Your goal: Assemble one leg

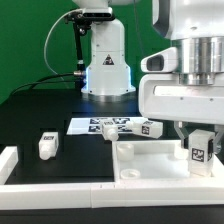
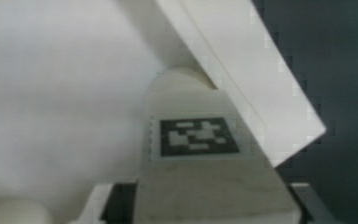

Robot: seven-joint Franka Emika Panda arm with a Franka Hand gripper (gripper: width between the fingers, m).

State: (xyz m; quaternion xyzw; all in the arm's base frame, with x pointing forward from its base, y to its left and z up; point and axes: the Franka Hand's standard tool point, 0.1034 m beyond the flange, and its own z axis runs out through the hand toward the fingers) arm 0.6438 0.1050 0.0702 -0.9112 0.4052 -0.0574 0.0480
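Observation:
My gripper (image 1: 199,150) is at the exterior view's right, low over the white tray-like tabletop (image 1: 150,160). It is shut on a white leg (image 1: 199,152) with a black-and-white tag, held upright just above the tabletop's right part. In the wrist view the held leg (image 2: 197,140) fills the middle between my fingers (image 2: 99,205), its tag facing the camera, with the tabletop's raised rim (image 2: 247,70) running behind it. A second leg (image 1: 48,145) lies on the black table at the left. A third leg (image 1: 151,127) lies on the marker board.
The marker board (image 1: 100,127) lies flat on the black table in the middle. The arm's white base (image 1: 107,65) stands at the back. A white rail (image 1: 20,165) borders the table's front left edge.

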